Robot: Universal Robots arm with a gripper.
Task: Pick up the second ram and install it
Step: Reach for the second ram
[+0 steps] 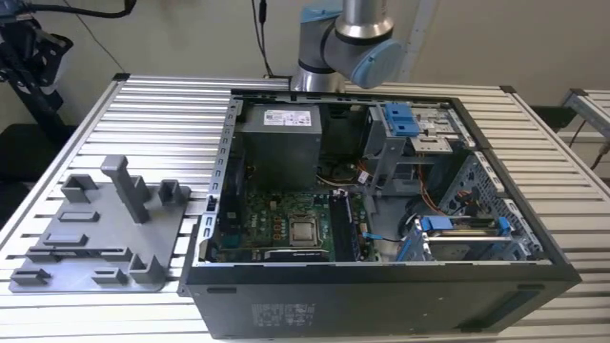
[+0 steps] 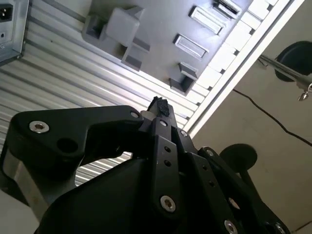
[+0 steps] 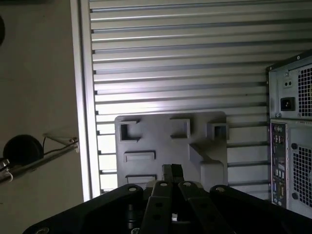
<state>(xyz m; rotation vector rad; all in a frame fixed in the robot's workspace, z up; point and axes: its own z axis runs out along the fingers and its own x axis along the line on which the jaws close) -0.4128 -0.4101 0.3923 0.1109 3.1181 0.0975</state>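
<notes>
Closed tool [image 3: 171, 171] facing grey tray [image 3: 146, 142], slatted metal table [image 3: 170, 73].

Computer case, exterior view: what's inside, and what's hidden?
Open case: grey power supply, green motherboard with processor socket, blue drive clips, loose cables. The near wall covers the board's lower edge; whether the memory slots are filled cannot be told.

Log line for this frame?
gripper: shut | facing grey tray, not touching | PC case: open, on slatted table
</notes>
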